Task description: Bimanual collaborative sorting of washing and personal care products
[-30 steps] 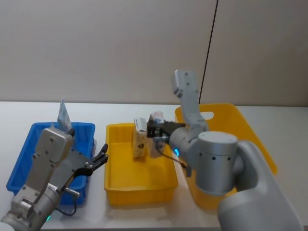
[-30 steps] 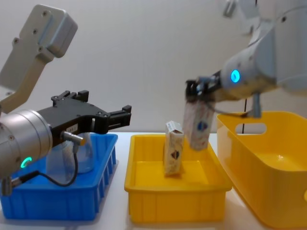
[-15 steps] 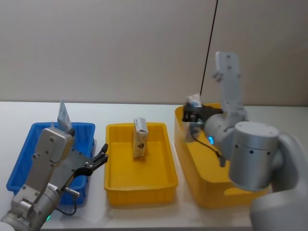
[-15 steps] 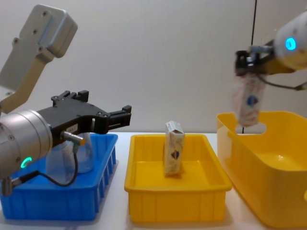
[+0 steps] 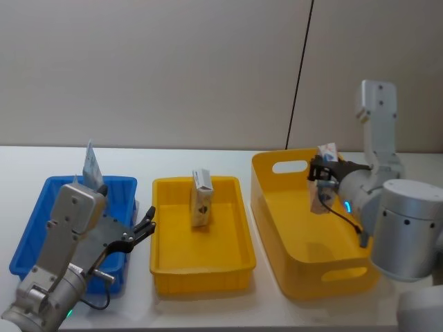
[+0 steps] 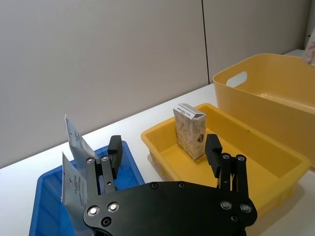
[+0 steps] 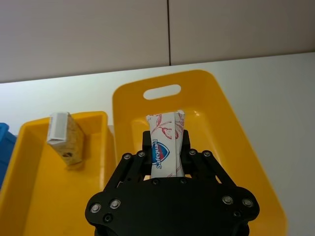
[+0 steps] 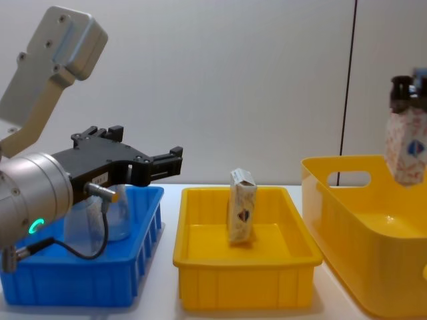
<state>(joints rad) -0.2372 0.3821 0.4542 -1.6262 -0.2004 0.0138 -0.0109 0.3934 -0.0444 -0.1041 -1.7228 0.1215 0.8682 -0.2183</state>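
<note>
R gripper (image 5: 324,171) was pinching a white carton (image 8: 407,150) w/ red-and-blue print near its top end, fingers pressed against both sides. From head cam I saw it at approx 3 o'clock of the table (image 5: 208,155), over the large yellow bin (image 5: 304,277). Carton hung roughly upright. In chest cam its lower end was about at rim level and clear of the bin floor. R wrist cam had it lined up w/ the bin interior, handle slot at the far wall.

L gripper (image 8: 175,162) hovered at approx 9 o'clock, over the near 3 o'clock edge of the blue bin (image 5: 31,235). Fingers were spread, nothing between them, tips pointing toward 2-3 o'clock. L arm sat low at the 7-8 o'clock corner of head cam.

2nd carton (image 5: 201,204) stood upright in the small yellow tray (image 5: 204,280) at table centre, toward the tray's 12 o'clock end. It was on the tray floor, apart from the walls, no gripper touching it. Tray sat between blue bin (9 o'clock side) and large bin (3 o'clock side), just beside each.

Squeeze tubes (image 6: 74,142): I counted 2 pale ones via L wrist cam, standing on end in the blue bin toward its 12 o'clock wall. One was close behind the other, and I couldn't tell if they touched. Print was too fine to read.
</note>
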